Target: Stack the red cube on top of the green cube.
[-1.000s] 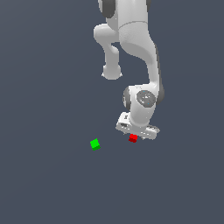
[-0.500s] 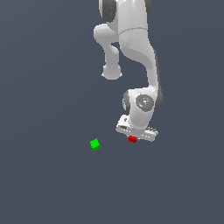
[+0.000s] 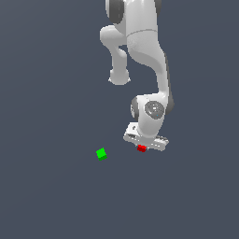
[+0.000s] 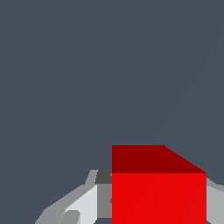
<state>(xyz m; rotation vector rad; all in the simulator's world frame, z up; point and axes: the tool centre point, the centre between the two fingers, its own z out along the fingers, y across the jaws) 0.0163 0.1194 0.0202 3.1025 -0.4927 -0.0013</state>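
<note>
The red cube [image 3: 142, 148] sits directly under the white robot arm's [image 3: 145, 56] hand [image 3: 143, 147], and only a small part of it shows below the hand's flat body in the exterior view. In the wrist view the red cube [image 4: 158, 186] fills the lower part of the picture, with one bright face toward the camera and a darker face above it. A grey and white finger [image 4: 83, 202] of the hand touches one side of the cube, and a small grey piece of the other finger shows at the opposite side, so the hand is pinching the red cube between its two fingers. Whether the cube rests on the dark grey counter [image 3: 51, 196] or is a little above it, I cannot tell.

The green cube [image 3: 101, 153] lies alone on the counter, toward the exterior view's left of the red cube and slightly lower in that picture. The two cubes are well apart and nothing touches the green one. It does not show in the wrist view.

The arm comes down from the top of the exterior view and bends above the hand.
</note>
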